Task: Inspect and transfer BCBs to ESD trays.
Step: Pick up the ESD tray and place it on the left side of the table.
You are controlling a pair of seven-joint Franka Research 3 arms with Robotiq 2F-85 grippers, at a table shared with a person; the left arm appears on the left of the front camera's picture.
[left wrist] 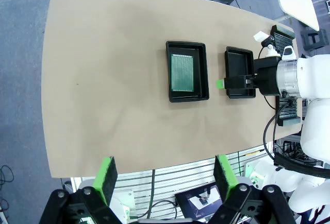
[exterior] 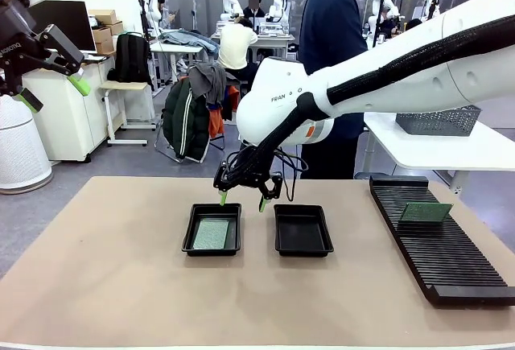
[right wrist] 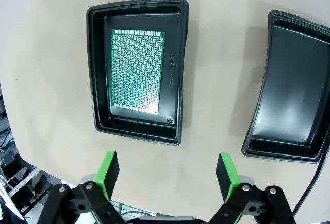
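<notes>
Your tan table (exterior: 105, 269) carries a long ribbed rack (exterior: 442, 245) along its right side. In the middle, the left ESD tray (exterior: 238, 229) holds one green BCB (exterior: 212, 234) lying flat, and the right ESD tray (exterior: 303, 231) sits just beside it. A second BCB (exterior: 426, 212) rests tilted on the rack, seemingly in a slot. Your right gripper (exterior: 242, 202) hangs over the trays' far edges, fingers spread apart. Your left gripper (exterior: 55, 93) is raised at far left, equally wide.
</notes>
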